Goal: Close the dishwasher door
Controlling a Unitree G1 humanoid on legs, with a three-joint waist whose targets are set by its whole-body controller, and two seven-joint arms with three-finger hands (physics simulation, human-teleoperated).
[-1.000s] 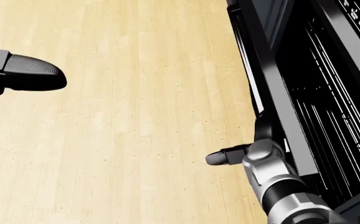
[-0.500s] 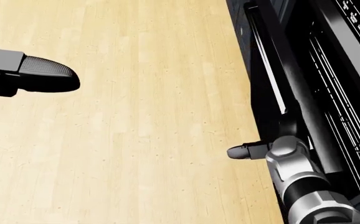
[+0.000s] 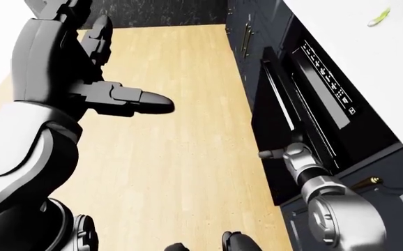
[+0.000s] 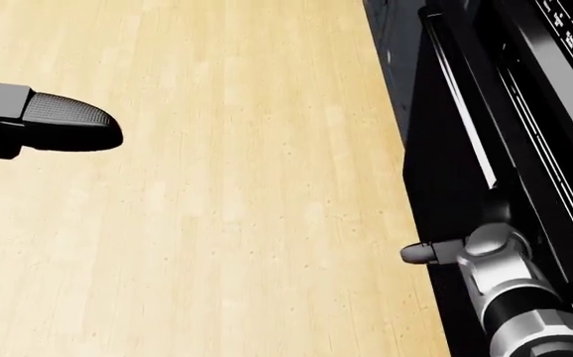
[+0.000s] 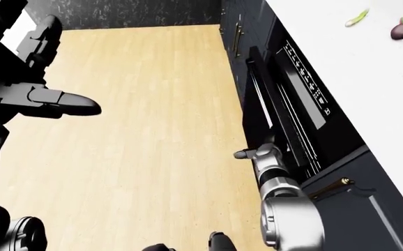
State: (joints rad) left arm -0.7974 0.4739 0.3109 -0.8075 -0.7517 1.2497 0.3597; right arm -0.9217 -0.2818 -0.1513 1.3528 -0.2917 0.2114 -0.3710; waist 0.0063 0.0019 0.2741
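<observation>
The black dishwasher door (image 3: 271, 120) stands almost upright, tilted only slightly out from the dark cabinet run on the right; its control panel (image 3: 323, 78) shows along the top edge. My right hand (image 3: 285, 154) rests against the door's outer face near its lower end, with one finger pointing left and the others hidden behind the wrist; it also shows in the head view (image 4: 465, 253). My left hand (image 3: 104, 78) is open and empty in the air over the wooden floor, far left of the door.
A white counter (image 3: 355, 47) runs above the dishwasher, with an eggplant (image 5: 401, 29) and other vegetables on it. Dark cabinets with brass handles (image 3: 247, 36) flank the dishwasher. The light wooden floor (image 4: 247, 186) fills the middle.
The door has swung toward the cabinets; the rack inside, visible before, is now mostly hidden. My right hand moved right with the door. The left hand barely moved.
</observation>
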